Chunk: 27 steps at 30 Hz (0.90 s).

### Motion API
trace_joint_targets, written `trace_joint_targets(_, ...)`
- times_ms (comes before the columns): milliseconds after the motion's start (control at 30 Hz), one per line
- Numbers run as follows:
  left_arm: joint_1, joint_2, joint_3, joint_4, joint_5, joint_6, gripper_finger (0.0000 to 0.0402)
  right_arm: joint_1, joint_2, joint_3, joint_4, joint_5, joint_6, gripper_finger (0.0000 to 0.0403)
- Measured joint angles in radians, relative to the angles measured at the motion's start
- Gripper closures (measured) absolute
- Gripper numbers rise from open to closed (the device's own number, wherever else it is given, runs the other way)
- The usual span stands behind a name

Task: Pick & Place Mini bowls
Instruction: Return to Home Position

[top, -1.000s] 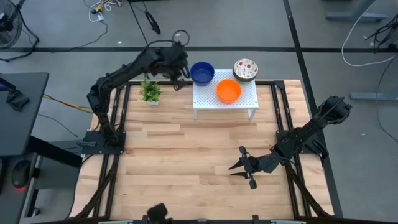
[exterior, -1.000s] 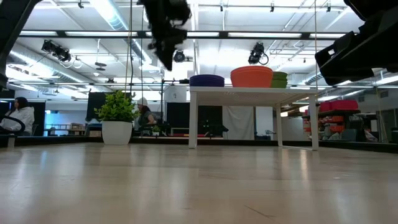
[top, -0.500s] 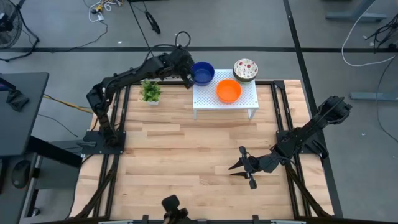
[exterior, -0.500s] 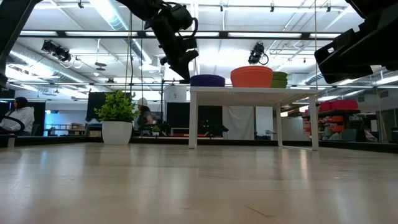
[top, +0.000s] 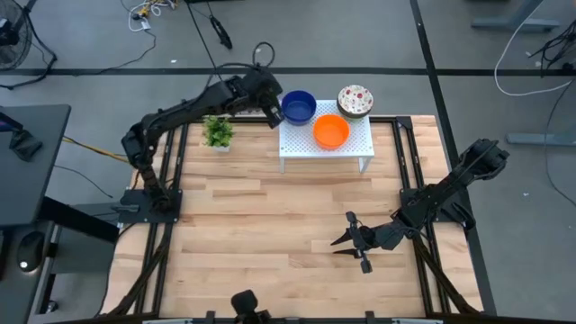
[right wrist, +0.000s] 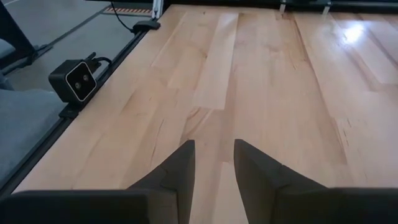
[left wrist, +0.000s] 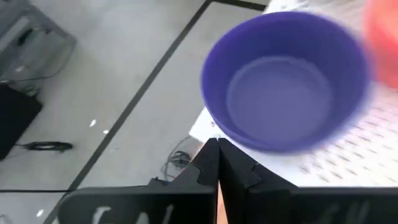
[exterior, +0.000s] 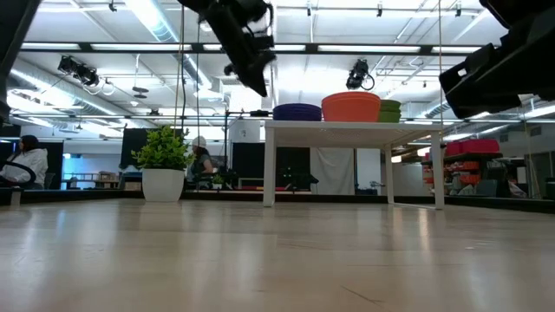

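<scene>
A blue mini bowl (top: 298, 106) (left wrist: 286, 81) stands on the far left corner of the white perforated stand (top: 346, 148). An orange mini bowl (top: 331, 131) and a speckled white one (top: 355, 100) stand beside it. My left gripper (top: 274, 113) (left wrist: 216, 152) is shut. It hovers just left of the blue bowl's rim, slanting down toward it. In the low view its tips (exterior: 258, 87) are above and left of the bowl (exterior: 297, 112), clear of it. My right gripper (top: 346, 240) (right wrist: 214, 152) rests open, low over the wood at the near right.
A small potted plant (top: 218, 132) stands left of the stand, under my left arm. The stand's legs (exterior: 270, 165) raise the bowls above the wooden tabletop (top: 270, 234), which lies bare between the stand and my right gripper.
My left gripper swung toward the table's right and tipped downward, reaching the blue bowl's left rim half a second ago. It has since risen a little. The blue bowl has slid slightly toward the right on the stand.
</scene>
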State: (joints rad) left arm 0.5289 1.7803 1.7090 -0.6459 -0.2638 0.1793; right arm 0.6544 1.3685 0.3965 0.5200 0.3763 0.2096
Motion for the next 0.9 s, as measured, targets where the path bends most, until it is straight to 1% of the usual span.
trace_joint_targets(100, 0.001, -0.068, 0.001, -0.079, 0.045, 0.009, 0.0397, 0.0, 0.0, 0.0, -0.01, 0.0, 0.022, 0.0289)
trace_joint_targets(167, 0.001, -0.114, -0.013, -0.119, 0.057, 0.002, 0.0398, 0.003, 0.0, 0.0, -0.014, 0.0, 0.037, 0.0289)
trace_joint_targets(233, 0.003, -0.175, -0.079, -0.113, 0.069, -0.011, 0.0398, 0.012, 0.0, 0.0, -0.017, 0.001, 0.045, 0.0289)
trace_joint_targets(300, 0.004, -0.254, -0.193, -0.054, 0.104, -0.017, 0.0399, 0.028, 0.0, 0.0, -0.017, 0.001, 0.044, 0.0289)
trace_joint_targets(367, -0.008, -0.338, -0.336, 0.056, 0.122, -0.038, 0.0399, 0.042, 0.0, 0.0, -0.008, 0.0, 0.035, 0.0289)
trace_joint_targets(500, -0.044, -0.503, -0.677, 0.348, 0.186, -0.098, 0.0399, 0.056, 0.0, -0.001, 0.064, -0.002, -0.032, 0.0291)
trace_joint_targets(567, -0.076, -0.57, -0.835, 0.513, 0.219, -0.148, 0.0399, 0.053, 0.0, -0.016, 0.148, -0.01, -0.077, 0.0295)
trace_joint_targets(633, -0.117, -0.619, -0.972, 0.664, 0.224, -0.193, 0.0398, 0.034, 0.0, -0.051, 0.271, -0.05, -0.1, 0.0303)
trace_joint_targets(700, -0.163, -0.652, -1.079, 0.797, 0.215, -0.227, 0.0397, 0.003, 0.0, -0.097, 0.398, -0.098, -0.105, 0.0314)
trace_joint_targets(767, -0.203, -0.671, -1.152, 0.909, 0.21, -0.258, 0.0397, -0.032, -0.001, -0.139, 0.515, -0.133, -0.1, 0.0326)
trace_joint_targets(833, -0.236, -0.682, -1.202, 0.989, 0.208, -0.275, 0.0397, -0.074, -0.003, -0.166, 0.588, -0.158, -0.076, 0.0339)
trace_joint_targets(900, -0.268, -0.683, -1.231, 1.06, 0.207, -0.279, 0.0396, -0.126, -0.014, -0.175, 0.609, -0.192, -0.046, 0.0353)
